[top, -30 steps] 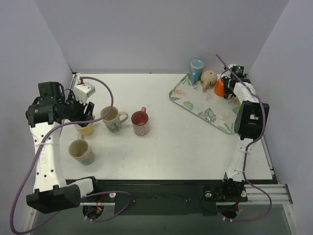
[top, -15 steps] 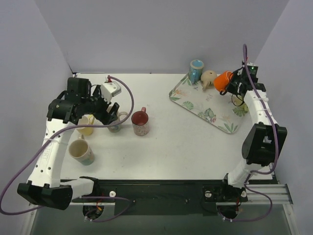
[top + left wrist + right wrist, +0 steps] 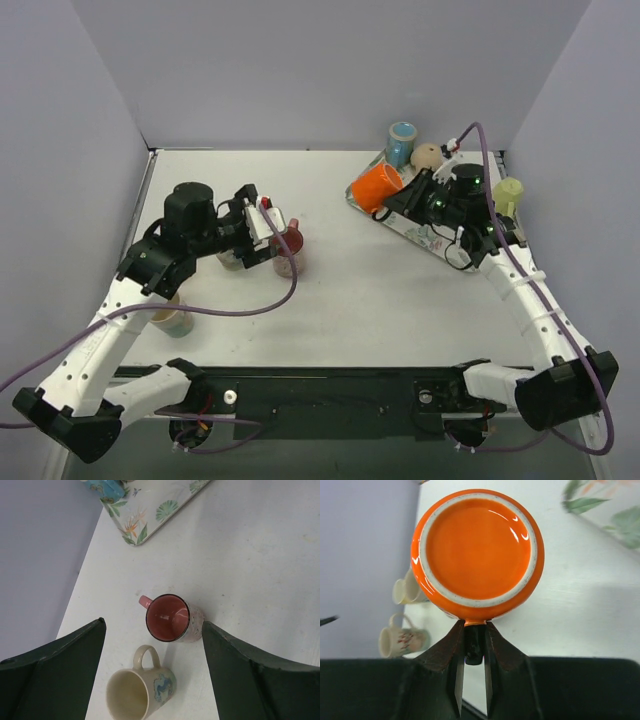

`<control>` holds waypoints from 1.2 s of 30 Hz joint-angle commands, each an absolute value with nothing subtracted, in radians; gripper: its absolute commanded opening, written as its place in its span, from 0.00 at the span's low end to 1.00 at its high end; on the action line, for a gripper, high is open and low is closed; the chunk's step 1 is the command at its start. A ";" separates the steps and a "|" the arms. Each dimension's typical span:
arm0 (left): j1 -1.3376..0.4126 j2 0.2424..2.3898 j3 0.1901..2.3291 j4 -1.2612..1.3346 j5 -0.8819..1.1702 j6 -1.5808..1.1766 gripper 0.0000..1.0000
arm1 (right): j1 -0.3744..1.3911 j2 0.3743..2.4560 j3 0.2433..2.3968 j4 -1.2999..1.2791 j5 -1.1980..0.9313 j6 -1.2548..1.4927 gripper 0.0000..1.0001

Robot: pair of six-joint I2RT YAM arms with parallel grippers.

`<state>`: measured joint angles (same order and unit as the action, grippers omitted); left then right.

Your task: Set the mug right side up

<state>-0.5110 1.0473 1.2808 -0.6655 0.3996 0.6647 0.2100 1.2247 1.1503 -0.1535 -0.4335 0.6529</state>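
Note:
My right gripper (image 3: 408, 196) is shut on the handle of the orange mug (image 3: 377, 187) and holds it in the air over the left end of the leaf-print tray (image 3: 415, 235). In the right wrist view the orange mug (image 3: 477, 550) shows its flat base to the camera, with its handle pinched in my right gripper (image 3: 475, 626). My left gripper (image 3: 262, 228) is open and empty above the upright red mug (image 3: 288, 252). In the left wrist view the red mug (image 3: 168, 618) lies between the spread fingers (image 3: 75, 660).
A cream mug with a blue pattern (image 3: 140, 692) stands upright beside the red one. A blue mug (image 3: 402, 142), a beige mug (image 3: 427, 156) and a pale green mug (image 3: 508, 192) are at the tray's far side. Another cream mug (image 3: 172, 320) stands at the near left.
My right arm carried the orange mug from the tray's far right to above its left end. My left arm swung right, from the yellow mug to above the red mug.

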 commanded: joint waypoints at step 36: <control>-0.525 1.152 1.132 -0.025 0.222 0.772 0.88 | 0.706 1.362 1.307 0.213 -0.357 1.037 0.00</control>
<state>-0.5205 1.1786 1.1133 -0.1265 0.2478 0.7635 0.6811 1.3472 1.2537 0.0731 -0.2958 1.0145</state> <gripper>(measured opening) 0.891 0.124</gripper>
